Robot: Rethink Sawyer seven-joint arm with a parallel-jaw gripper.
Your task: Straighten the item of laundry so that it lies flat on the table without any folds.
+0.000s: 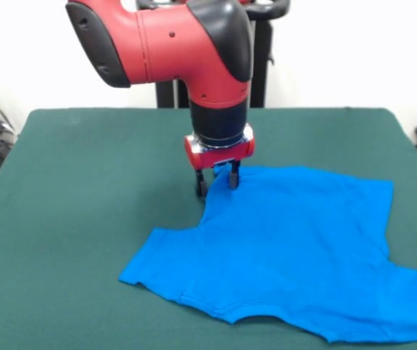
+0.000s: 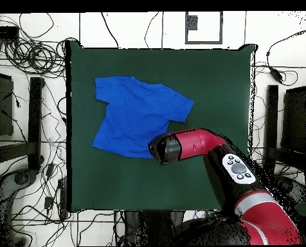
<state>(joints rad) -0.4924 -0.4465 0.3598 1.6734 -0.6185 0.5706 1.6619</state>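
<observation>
The bright blue T-shirt (image 1: 296, 248) lies spread on the dark green table (image 1: 84, 182), collar towards the near edge and hem towards the robot. It lies mostly flat, with light wrinkles. Its right sleeve reaches the picture's right edge. In the overhead view the shirt (image 2: 139, 112) lies on the left half of the table (image 2: 213, 83). My gripper (image 1: 217, 182) is down at the shirt's far left hem corner. Its fingers stand apart, one on the felt beside the fabric's edge and one on the fabric. In the overhead view the arm (image 2: 181, 146) covers the gripper and that corner.
The robot's pedestal (image 1: 259, 65) stands behind the table's far edge. Cables (image 2: 27, 58) and dark equipment (image 2: 33, 122) lie on the floor round the table. Green felt shows to the shirt's left in the front view.
</observation>
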